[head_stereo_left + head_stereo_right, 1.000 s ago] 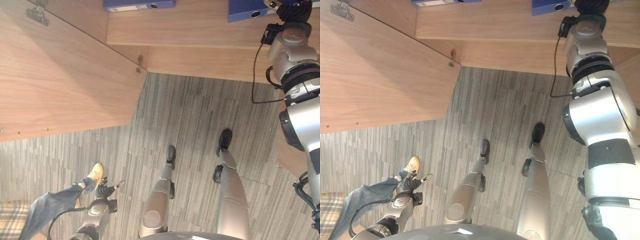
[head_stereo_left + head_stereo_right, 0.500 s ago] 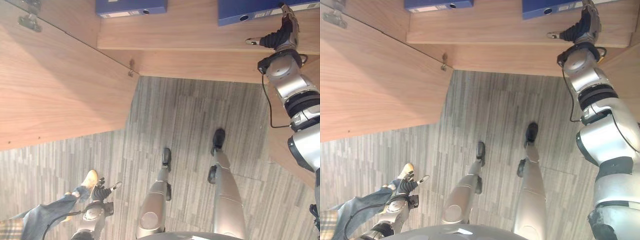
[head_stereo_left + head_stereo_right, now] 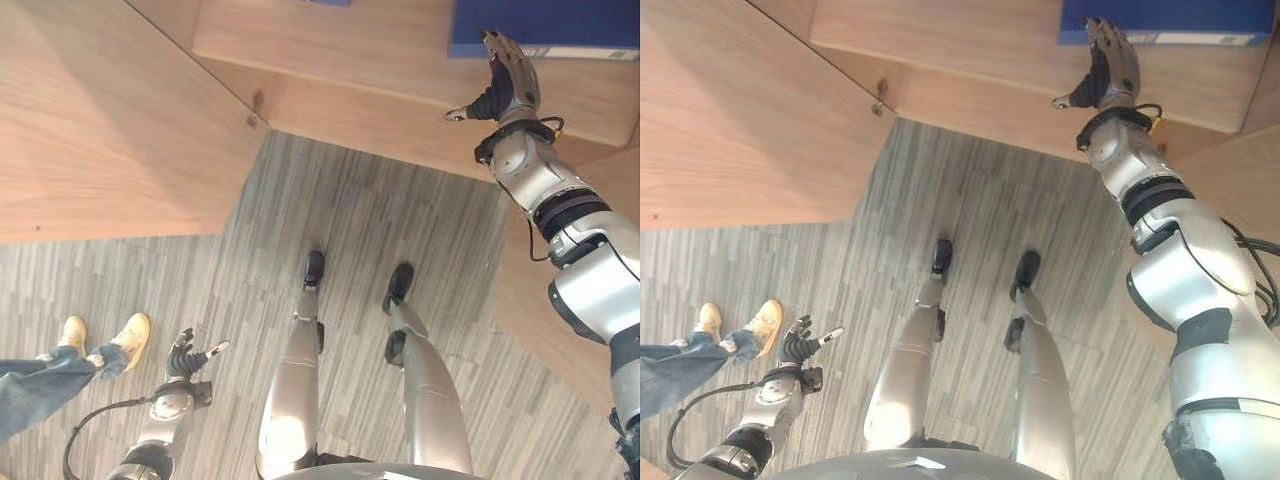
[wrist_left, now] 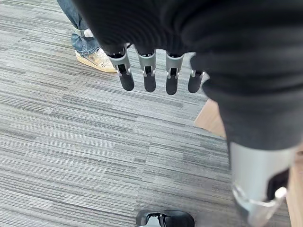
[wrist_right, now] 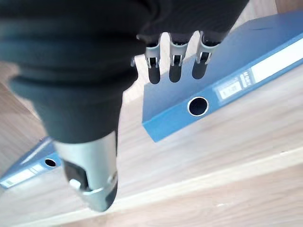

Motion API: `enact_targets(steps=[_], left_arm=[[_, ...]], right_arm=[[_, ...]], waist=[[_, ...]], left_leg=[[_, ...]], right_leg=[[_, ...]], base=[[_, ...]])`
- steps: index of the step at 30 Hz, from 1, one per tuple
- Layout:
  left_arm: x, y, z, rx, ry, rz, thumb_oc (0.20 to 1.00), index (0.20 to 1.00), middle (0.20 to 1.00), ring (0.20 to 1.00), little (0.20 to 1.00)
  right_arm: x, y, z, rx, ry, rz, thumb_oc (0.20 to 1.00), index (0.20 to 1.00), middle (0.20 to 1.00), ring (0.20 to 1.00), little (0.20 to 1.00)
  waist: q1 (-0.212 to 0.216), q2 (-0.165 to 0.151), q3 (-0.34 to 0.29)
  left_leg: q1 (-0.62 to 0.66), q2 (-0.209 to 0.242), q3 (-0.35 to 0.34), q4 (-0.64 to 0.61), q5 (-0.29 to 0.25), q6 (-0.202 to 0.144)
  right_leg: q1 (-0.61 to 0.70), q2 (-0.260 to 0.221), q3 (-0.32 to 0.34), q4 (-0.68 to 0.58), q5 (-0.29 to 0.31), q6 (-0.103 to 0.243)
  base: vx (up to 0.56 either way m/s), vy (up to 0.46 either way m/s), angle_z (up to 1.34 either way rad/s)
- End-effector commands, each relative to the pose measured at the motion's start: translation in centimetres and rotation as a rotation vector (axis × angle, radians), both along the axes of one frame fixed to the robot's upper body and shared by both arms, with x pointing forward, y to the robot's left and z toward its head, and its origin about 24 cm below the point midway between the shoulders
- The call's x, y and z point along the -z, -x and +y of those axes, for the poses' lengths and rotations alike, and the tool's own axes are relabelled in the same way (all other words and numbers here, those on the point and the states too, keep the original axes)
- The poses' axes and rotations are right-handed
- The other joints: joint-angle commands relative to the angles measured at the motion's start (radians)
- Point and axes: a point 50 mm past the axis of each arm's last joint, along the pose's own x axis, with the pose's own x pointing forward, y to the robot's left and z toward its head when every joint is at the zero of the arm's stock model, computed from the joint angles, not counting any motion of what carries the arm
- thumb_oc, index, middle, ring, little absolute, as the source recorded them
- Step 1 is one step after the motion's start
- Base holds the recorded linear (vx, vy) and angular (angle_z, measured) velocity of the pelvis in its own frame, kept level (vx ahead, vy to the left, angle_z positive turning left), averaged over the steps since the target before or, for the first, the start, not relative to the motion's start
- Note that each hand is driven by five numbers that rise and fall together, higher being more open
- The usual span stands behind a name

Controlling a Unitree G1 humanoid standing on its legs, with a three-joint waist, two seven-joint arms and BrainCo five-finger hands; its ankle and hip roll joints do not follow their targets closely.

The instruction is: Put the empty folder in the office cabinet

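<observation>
Left wrist view shows the left hand (image 4: 156, 71) hanging low at the near left over carpet (image 4: 71, 142), fingers straight and relaxed, holding nothing, near a person's two tan shoes (image 3: 105, 340). Farther off, the right hand (image 3: 508, 85) reaches open-fingered, gripping nothing, fingertips over the near edge of a blue folder (image 5: 222, 80) lying flat on the cabinet shelf (image 3: 330, 50). Best to withdraw straight back without nudging it. Two folders rest there, the second (image 5: 28, 168) well apart.

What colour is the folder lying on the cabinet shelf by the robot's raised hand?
Blue, with a white spine label; the folder shows best in the right wrist view.
</observation>
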Motion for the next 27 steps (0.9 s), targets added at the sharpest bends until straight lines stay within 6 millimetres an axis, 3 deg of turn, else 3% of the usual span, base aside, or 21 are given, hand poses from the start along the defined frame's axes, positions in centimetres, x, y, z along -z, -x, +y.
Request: enact_targets(steps=[1,14,15,16,17,18,19,20,27], left_arm=[[-1.8,-1.0,2.5,0.010,-0.101,-0.055,1.000,1.000,1.000,1.000,1.000],[-2.9,-1.4,3.1,0.025,-0.099,-0.097,1.000,1.000,1.000,1.000,1.000],[-3.0,-1.5,3.1,0.024,-0.097,-0.103,1.000,1.000,1.000,1.000,1.000],[-3.2,-1.5,3.1,0.031,-0.096,-0.109,1.000,1.000,1.000,1.000,1.000],[-3.2,-1.4,3.2,0.027,-0.092,-0.111,1.000,1.000,1.000,1.000,1.000],[-3.2,-1.4,3.2,0.027,-0.092,-0.111,1.000,1.000,1.000,1.000,1.000],[-3.2,-1.3,3.1,0.027,-0.088,-0.110,1.000,1.000,1.000,1.000,1.000],[-3.2,-1.3,3.2,0.026,-0.087,-0.110,1.000,1.000,1.000,1.000,1.000],[-3.2,-0.8,3.2,0.032,-0.084,-0.108,1.000,1.000,1.000,1.000,1.000]], right_arm=[[-3.8,0.5,-2.5,0.095,0.027,-0.095,1.000,1.000,1.000,1.000,1.000],[-3.6,0.5,-4.1,0.177,0.052,-0.065,1.000,1.000,1.000,1.000,1.000],[-3.7,0.6,-4.4,0.189,0.051,-0.065,0.912,0.912,0.912,0.912,0.912],[-3.8,0.7,-4.8,0.202,0.056,-0.064,0.507,0.507,0.507,0.507,0.507],[-4.1,0.8,-5.0,0.212,0.063,-0.068,0.391,0.391,0.391,0.391,0.391],[-4.1,0.8,-5.0,0.212,0.063,-0.068,0.391,0.391,0.391,0.391,0.391],[-4.2,0.8,-5.2,0.222,0.067,-0.071,0.235,0.235,0.235,0.235,0.235],[-4.2,0.8,-5.4,0.230,0.067,-0.068,0.200,0.200,0.200,0.200,0.200],[-4.1,1.2,-6.8,0.278,0.032,-0.069,0.200,0.200,0.200,0.200,0.200]], waist=[[0.026,0.035,0.031],[0.054,0.043,0.037],[0.056,0.046,0.039],[0.059,0.048,0.040],[0.061,0.050,0.040],[0.061,0.050,0.040],[0.062,0.051,0.040],[0.062,0.052,0.040],[0.067,0.056,0.037]], left_leg=[[0.098,-0.009,0.003,-0.045,0.007,0.024],[0.076,-0.032,-0.009,-0.028,-0.005,0.028],[0.075,-0.032,-0.008,-0.030,-0.002,0.026],[0.077,-0.031,-0.009,-0.037,0.000,0.025],[0.077,-0.030,-0.009,-0.039,0.002,0.024],[0.077,-0.030,-0.009,-0.039,0.002,0.024],[0.076,-0.030,-0.009,-0.040,0.003,0.024],[0.076,-0.029,-0.009,-0.041,0.004,0.023],[0.090,-0.019,-0.006,-0.057,0.010,0.018]], right_leg=[[0.013,-0.151,0.138,-0.011,0.010,0.182],[0.044,-0.177,0.127,-0.052,0.032,0.194],[0.046,-0.178,0.123,-0.055,0.034,0.195],[0.048,-0.178,0.119,-0.057,0.034,0.196],[0.047,-0.178,0.117,-0.058,0.035,0.196],[0.047,-0.178,0.117,-0.058,0.035,0.196],[0.049,-0.179,0.115,-0.059,0.034,0.196],[0.048,-0.178,0.114,-0.058,0.034,0.196],[0.054,-0.168,0.107,-0.057,0.026,0.193]], base=[[0.00,0.086,-0.10],[-0.01,0.016,0.13],[-0.02,-0.038,0.07],[-0.01,-0.034,0.00],[0.00,0.000,0.00],[0.00,0.000,0.00],[0.00,-0.018,0.04],[0.01,-0.022,0.05],[0.00,-0.017,0.00]])
